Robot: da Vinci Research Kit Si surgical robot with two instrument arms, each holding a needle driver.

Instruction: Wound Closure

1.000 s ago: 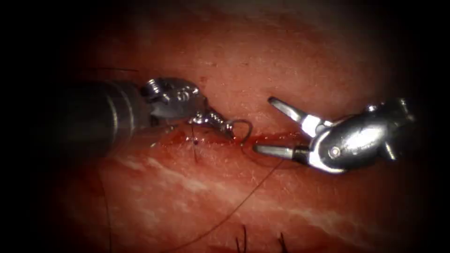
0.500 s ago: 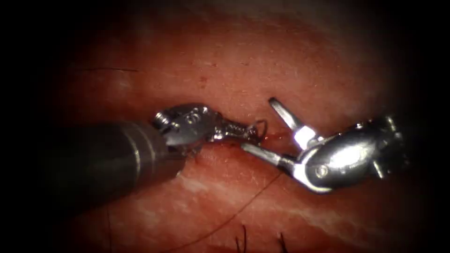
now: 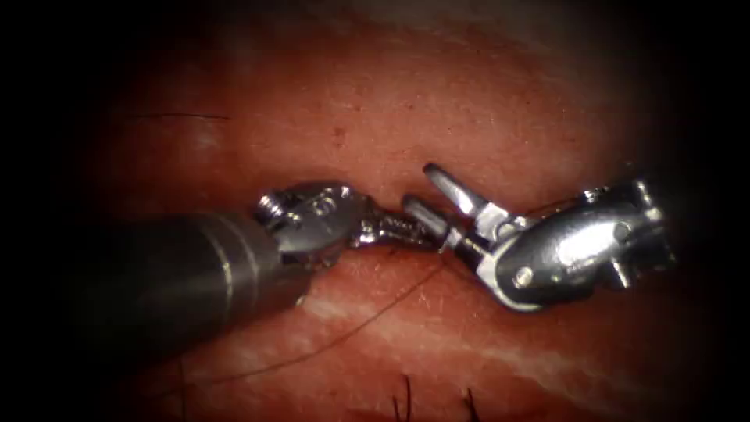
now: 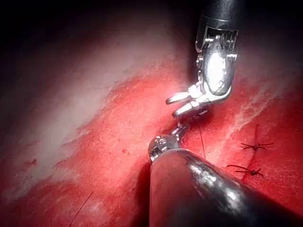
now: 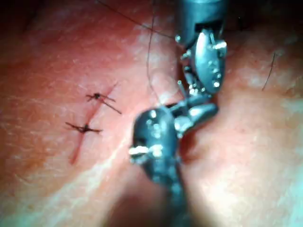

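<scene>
Two needle drivers tip to tip over the middle of the tissue. Left tool lying low from the left edge of the tissue, jaws clenched together, thin and straight, with the very tip tucked under the right tool. Cannot tell what sits in that grip, because the right tool's lower jaw covers the spot; the needle likewise not to be made out with certainty where the two tips meet, nor whether in the tissue or out of it. Right tool coming in from the right edge, jaws parted only partway, one finger raised and the other laid across the left tool's tip, closed on nothing. Same meeting in the left wrist view: right tool with parted jaws just above the left tool. Dark thread starting just under the meeting point and running slack over the tissue toward its lower left edge, touching the surface. Two finished stitches with short cut ends on the cut, near each other and well apart from both tools.
</scene>
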